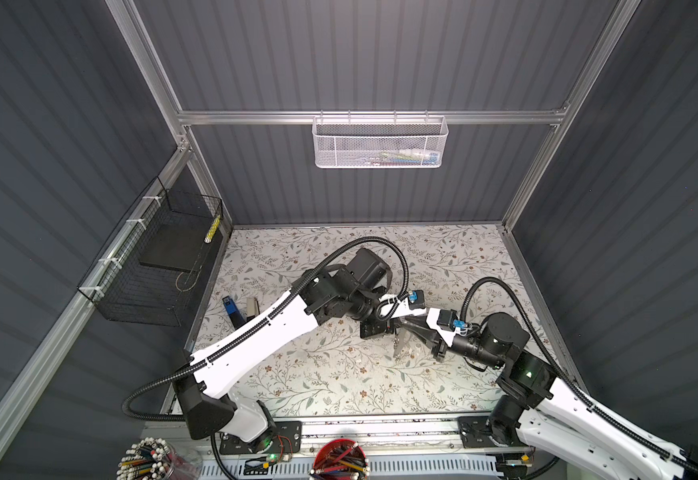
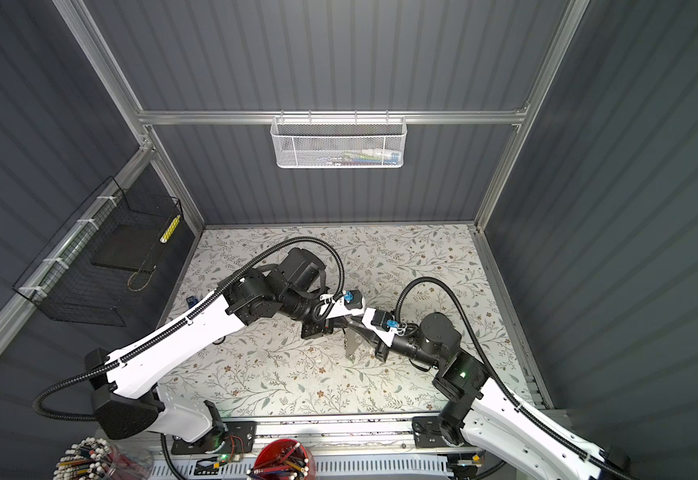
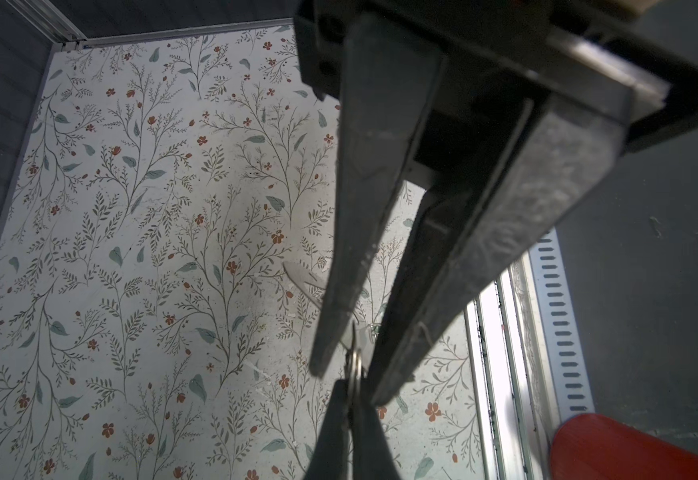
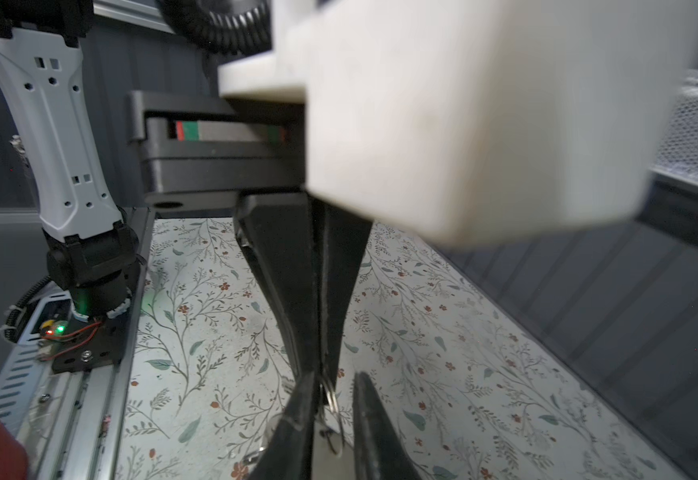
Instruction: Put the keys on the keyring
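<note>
left gripper (image 3: 351, 380): I'm seeing it pinching closed on the wire ring (image 3: 354, 365).
right gripper (image 4: 335, 378): fingers standing slightly apart, straddling that ring.
key (image 1: 397, 348): dangling beneath.

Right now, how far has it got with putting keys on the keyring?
Done: one key hangs above the table from a thin ring. In hand: the left pincer is shut on that ring; the right pincer flanks it, slightly open. Left: another metal piece shows by this keyring, but whether it is threaded is unclear.
</note>
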Tool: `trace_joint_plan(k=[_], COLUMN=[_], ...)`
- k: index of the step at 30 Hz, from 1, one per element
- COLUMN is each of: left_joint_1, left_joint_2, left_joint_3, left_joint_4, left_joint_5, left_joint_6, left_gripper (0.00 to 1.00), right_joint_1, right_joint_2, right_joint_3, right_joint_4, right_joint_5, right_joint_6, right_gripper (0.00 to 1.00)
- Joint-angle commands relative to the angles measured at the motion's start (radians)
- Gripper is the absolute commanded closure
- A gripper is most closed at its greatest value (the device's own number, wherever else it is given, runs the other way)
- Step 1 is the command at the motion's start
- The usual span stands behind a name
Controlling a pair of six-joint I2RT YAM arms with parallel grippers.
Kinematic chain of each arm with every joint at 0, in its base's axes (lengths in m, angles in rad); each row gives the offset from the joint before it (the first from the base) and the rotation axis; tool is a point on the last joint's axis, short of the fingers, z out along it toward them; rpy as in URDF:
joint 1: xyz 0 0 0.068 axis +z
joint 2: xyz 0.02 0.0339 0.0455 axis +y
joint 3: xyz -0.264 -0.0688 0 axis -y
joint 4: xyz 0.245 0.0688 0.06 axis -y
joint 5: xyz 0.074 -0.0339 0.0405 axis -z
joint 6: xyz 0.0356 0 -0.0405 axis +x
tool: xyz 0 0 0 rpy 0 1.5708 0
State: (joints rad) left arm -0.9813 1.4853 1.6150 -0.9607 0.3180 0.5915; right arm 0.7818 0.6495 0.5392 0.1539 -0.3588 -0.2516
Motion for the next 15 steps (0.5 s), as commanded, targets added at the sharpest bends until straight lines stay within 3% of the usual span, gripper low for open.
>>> trace_joint_plan(k=[1,15], left_joint_1=[-0.004,-0.006], left_joint_2=[0.002,0.008], left_joint_3=[0.023,0.031], left_joint_4=[-0.02,-0.023], left_joint_5=[0.03,0.047], left_joint_6=[0.022,0.014], left_gripper=[1.0,1.0], right_joint_1=[0.002,0.002], right_joint_2=[-0.022,-0.034], right_joint_3=[0.005,-0.007], right_joint_4=[0.01,0.006], right_joint_5=[0.003,-0.017], right_joint_6=[-0.007,-0.017], right_gripper=[0.74,0.86])
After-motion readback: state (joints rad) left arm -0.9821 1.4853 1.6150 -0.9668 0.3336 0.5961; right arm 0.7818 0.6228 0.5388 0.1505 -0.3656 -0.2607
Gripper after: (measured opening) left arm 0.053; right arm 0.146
